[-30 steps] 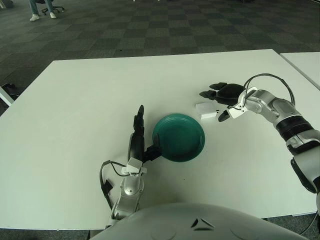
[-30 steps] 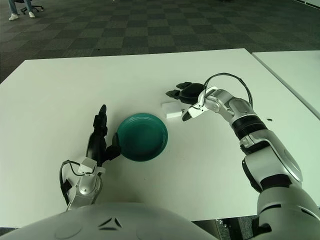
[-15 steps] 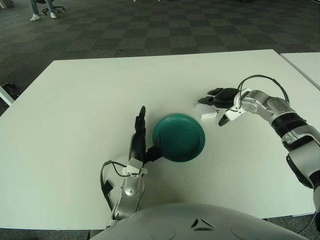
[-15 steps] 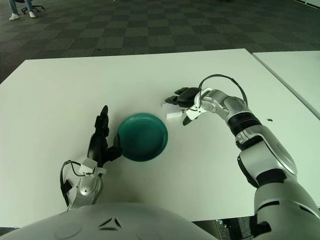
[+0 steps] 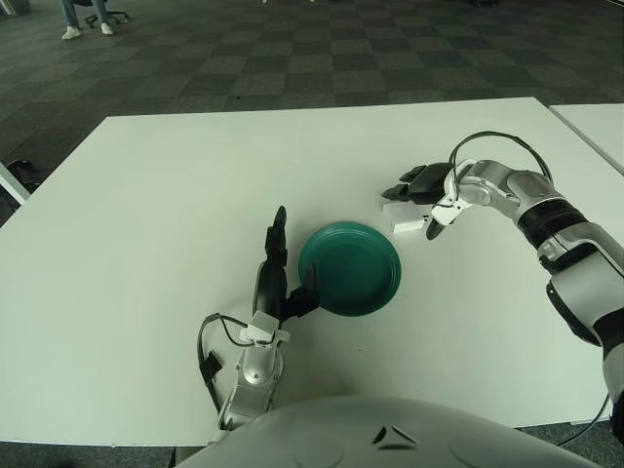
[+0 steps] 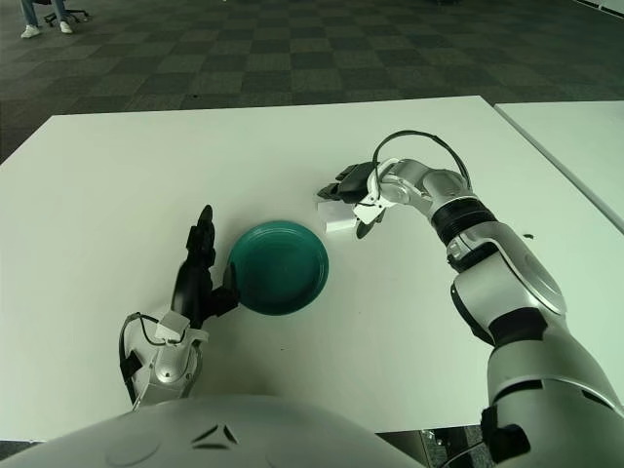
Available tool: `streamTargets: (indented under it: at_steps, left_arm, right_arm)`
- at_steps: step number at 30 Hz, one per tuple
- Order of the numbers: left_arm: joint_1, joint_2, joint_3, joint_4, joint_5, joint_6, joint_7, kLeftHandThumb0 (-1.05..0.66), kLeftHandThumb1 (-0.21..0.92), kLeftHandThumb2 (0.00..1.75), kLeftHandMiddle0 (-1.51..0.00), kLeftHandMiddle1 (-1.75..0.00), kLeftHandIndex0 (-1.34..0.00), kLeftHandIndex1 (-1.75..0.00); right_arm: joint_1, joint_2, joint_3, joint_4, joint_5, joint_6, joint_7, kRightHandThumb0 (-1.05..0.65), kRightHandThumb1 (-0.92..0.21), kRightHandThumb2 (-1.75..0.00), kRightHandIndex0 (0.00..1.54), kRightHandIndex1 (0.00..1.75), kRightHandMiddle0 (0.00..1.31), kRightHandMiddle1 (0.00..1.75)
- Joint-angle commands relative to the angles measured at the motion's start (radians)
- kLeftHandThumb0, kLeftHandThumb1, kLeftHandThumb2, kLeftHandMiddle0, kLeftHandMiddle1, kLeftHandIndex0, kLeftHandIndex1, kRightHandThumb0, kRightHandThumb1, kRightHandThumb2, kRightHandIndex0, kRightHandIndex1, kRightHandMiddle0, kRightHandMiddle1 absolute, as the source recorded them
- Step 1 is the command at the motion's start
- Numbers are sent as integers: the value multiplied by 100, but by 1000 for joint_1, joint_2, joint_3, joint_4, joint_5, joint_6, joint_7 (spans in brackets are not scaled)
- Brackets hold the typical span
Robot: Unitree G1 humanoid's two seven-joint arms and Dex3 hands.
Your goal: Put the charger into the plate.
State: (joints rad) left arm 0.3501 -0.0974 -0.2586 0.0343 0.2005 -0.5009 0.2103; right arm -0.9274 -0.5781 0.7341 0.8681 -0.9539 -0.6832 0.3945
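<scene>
A white charger [image 5: 405, 217] lies flat on the white table just right of an empty dark green plate [image 5: 351, 268]. My right hand [image 5: 421, 207] reaches in from the right and brackets the charger. Its dark fingers [image 5: 408, 182] lie over the charger's far side and its thumb [image 5: 433, 230] hangs at the near right end. The hand is not closed on the charger. My left hand [image 5: 277, 265] stands at the plate's left edge, fingers straight forward and thumb above the rim, holding nothing.
The white table [image 5: 146, 224] spreads wide to the left and behind the plate. A second white table [image 5: 597, 122] begins at the far right. Dark carpet, a chair and a person's feet [image 5: 83, 21] lie far behind.
My right hand has shifted slightly left and turned its wrist, bringing fingers and thumb closer around the charger. The charger, plate and left hand have not moved.
</scene>
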Motion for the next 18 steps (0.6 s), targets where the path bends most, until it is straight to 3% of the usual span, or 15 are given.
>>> streamTargets:
  at_steps: [1, 10, 18]
  left_arm:
    - [-8, -24, 8, 22, 21, -20, 32, -98, 92, 95, 0, 0, 0, -10]
    - [-24, -22, 14, 52, 16, -37, 47, -97, 92, 94, 0, 0, 0, -10]
    - [-37, -1, 8, 62, -47, -13, -25, -98, 92, 95, 0, 0, 0, -11]
  right_arm:
    - [-35, 26, 20, 37, -22, -5, -20, -105, -92, -43, 12, 3, 0, 0]
    - [-73, 64, 44, 86, -39, 6, -40, -105, -92, -53, 15, 3, 0, 0]
    - [-105, 127, 57, 160, -48, 53, -68, -105, -92, -59, 18, 2, 2, 1]
